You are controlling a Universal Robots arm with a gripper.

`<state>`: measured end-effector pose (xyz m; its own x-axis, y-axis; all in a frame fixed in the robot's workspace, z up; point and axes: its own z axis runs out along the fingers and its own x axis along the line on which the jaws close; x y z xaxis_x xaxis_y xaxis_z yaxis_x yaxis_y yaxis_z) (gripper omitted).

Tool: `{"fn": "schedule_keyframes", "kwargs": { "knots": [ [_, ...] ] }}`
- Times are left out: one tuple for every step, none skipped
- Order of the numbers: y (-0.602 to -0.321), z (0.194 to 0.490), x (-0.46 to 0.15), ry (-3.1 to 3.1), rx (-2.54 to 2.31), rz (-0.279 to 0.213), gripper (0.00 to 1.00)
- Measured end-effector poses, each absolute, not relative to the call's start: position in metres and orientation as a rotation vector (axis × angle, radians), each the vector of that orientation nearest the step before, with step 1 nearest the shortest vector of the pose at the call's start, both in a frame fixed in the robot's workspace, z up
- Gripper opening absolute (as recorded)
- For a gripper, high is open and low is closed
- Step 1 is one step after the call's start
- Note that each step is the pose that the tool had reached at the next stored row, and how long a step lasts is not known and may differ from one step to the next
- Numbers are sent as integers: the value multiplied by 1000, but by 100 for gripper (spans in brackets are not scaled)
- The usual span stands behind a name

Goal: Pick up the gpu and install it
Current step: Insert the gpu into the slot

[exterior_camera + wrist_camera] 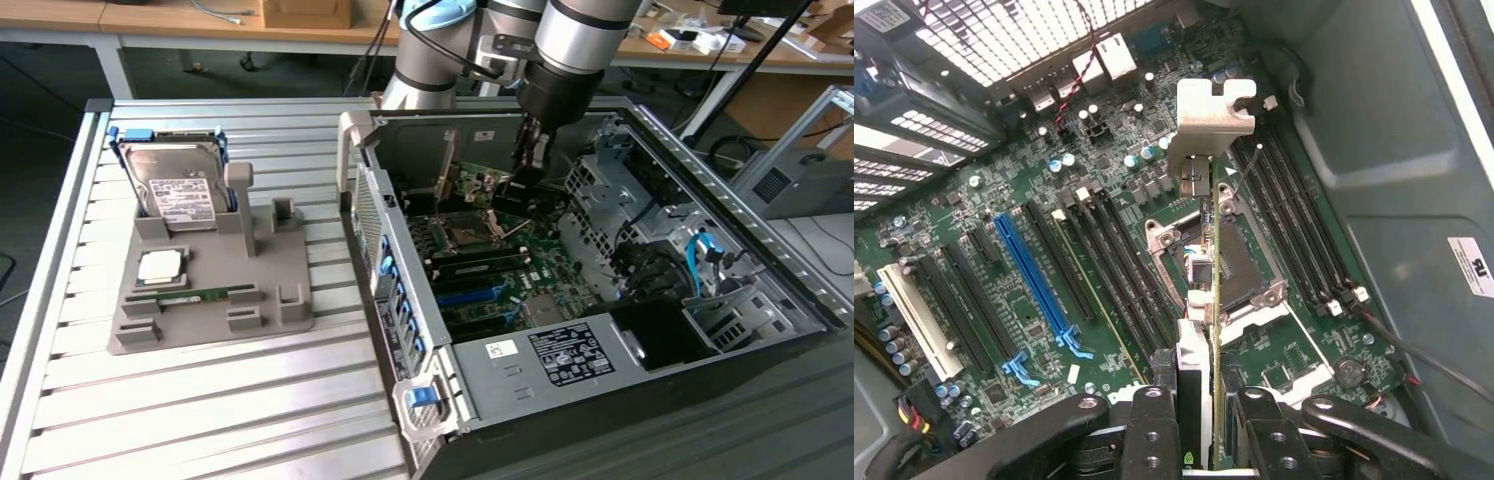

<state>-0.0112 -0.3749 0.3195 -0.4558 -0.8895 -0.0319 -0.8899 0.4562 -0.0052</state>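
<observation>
So the gpu (pixel 1206 300) was pinched edge-on between the gripper (pixel 1199 440) fingers, long axis running straight away from them, silver bracket (pixel 1211 118) at the far end, hanging over the motherboard (pixel 1034 260) inside the open PC case (pixel 641 330). Case sticker too small to read.

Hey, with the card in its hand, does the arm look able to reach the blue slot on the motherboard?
Probably yes. The hand, shut on the gpu, hangs inside the open case, above the motherboard. The blue slot lies beside it, empty, with nothing standing over it.
</observation>
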Motion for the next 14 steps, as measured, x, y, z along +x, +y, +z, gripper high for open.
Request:
{"fn": "schedule_keyframes", "kwargs": {
  "knots": [
    [-375,319,-11,2654,-1624,19,27],
    [-375,319,-11,2653,-1626,19,27],
    [-375,319,-11,2652,-1628,19,27],
    [-375,319,-11,2651,-1630,19,27],
    [-375,319,-11,2650,-1632,19,27],
    [-375,319,-11,2648,-1633,19,27],
    [-375,319,-11,2647,-1635,19,27],
    [-375,319,-11,2646,-1637,19,27],
    [-375,319,-11,2645,-1639,19,27],
    [-375,319,-11,2644,-1641,19,27],
    [-375,319,-11,2643,-1642,19,27],
    [-375,319,-11,2642,-1644,19,27],
    [-375,319,-11,2641,-1646,19,27],
    [-375,319,-11,2640,-1648,19,27]
  ]
}}
